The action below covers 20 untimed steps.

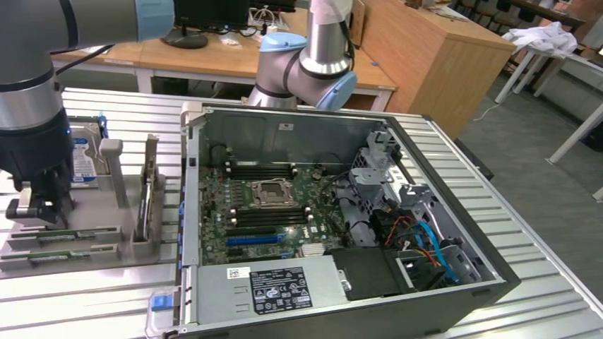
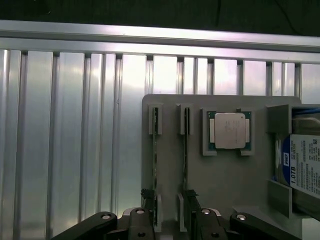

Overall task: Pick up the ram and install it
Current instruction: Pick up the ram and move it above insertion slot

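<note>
Two green ram sticks stand on edge in the slots of a grey holder tray [image 2: 225, 180]: one ram stick [image 2: 155, 165] and a second ram stick [image 2: 185, 160] beside it. In the exterior view they appear as thin strips [image 1: 70, 235] on the tray at that view's left. My gripper [image 2: 168, 197] hangs open just above the tray, its black fingertips [image 2: 146, 194] on either side of the sticks' near ends, and nothing is gripped. From the exterior view, the gripper [image 1: 39, 212] is low over the tray.
The tray also carries a silver processor chip [image 2: 230, 130] and a hard drive [image 2: 305, 170] with a blue label. The open computer case [image 1: 471, 282] lies at the exterior view's right, with its motherboard [image 1: 245, 226] and dark memory slots [image 1: 264, 169] exposed. Ribbed aluminium table [image 2: 65, 150] surrounds the tray.
</note>
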Each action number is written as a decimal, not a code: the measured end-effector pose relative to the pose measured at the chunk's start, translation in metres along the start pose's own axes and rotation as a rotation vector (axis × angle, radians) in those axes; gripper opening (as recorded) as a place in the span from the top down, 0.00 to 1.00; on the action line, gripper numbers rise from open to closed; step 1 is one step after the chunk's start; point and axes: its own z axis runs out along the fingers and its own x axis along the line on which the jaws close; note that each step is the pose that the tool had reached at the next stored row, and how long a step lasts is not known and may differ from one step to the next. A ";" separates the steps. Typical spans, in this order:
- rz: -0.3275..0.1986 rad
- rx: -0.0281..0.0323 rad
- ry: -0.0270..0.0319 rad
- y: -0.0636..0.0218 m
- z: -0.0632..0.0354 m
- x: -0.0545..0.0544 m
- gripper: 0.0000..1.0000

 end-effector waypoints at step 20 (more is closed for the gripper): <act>0.000 0.0000 0.0000 -0.0001 0.0052 0.006 0.63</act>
